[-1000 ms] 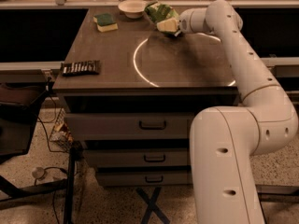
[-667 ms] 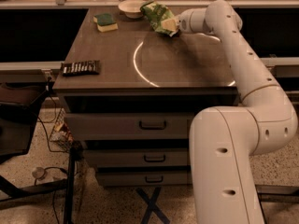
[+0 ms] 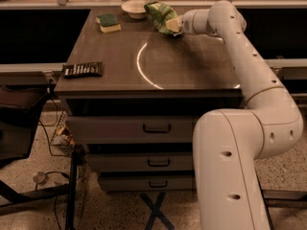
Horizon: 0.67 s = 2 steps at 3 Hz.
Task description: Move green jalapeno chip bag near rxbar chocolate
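Nearest to us stand the robot's white arm (image 3: 249, 143), at 4 o'clock in the view, and the drawers (image 3: 156, 128) under the table (image 3: 192, 75). On the tabletop, the rxbar chocolate (image 3: 82, 70) lies flat at the front left corner, about 8 o'clock on the surface. It is a dark wrapper with a row of pale print, and its near end is close to the table's left edge. A bright arc of light (image 3: 142, 66) curves across the middle. Further back, at 11 o'clock, sits a green-topped yellow sponge (image 3: 109, 23), and behind it a pale bowl (image 3: 134, 7).

The green jalapeno chip bag (image 3: 161, 13) is at the far edge, around 12 o'clock, just to the right of the bowl. The gripper (image 3: 173, 26) is at its lower right corner, clamped on that end as far as we can judge.

We see three risks. The hold is on one corner of slick foil, so the bag could slide free on the way across. The route toward 8 o'clock passes near the bowl and sponge, and a swinging bag could knock either. The bar lies so close to the edge that a landing on top of it, or a push, could send it off the table.

The bag is crumpled, shiny green foil with pale markings, and it is bigger than the bowl. We judge it light and floppy.
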Motion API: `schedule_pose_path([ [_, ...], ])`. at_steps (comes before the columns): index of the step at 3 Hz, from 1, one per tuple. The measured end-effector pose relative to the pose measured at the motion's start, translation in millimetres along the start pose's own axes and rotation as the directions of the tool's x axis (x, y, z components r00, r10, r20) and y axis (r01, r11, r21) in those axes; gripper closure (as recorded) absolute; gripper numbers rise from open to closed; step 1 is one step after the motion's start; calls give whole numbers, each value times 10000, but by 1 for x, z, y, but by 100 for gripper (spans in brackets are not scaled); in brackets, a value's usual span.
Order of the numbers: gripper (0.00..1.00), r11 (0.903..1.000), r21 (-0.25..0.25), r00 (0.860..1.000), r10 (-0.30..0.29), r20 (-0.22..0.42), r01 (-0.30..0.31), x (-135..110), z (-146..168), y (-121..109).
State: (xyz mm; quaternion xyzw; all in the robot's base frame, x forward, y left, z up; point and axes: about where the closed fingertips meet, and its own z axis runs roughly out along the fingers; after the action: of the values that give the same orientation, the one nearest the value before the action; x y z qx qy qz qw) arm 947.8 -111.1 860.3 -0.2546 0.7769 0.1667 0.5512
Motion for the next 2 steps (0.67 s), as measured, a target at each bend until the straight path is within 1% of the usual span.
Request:
schedule_pose_path([
  [1,100,10000,-24,10000,4,-15,-4,1,2,1],
  [2,100,10000,-25,10000,3,-15,-3,1,2,1],
])
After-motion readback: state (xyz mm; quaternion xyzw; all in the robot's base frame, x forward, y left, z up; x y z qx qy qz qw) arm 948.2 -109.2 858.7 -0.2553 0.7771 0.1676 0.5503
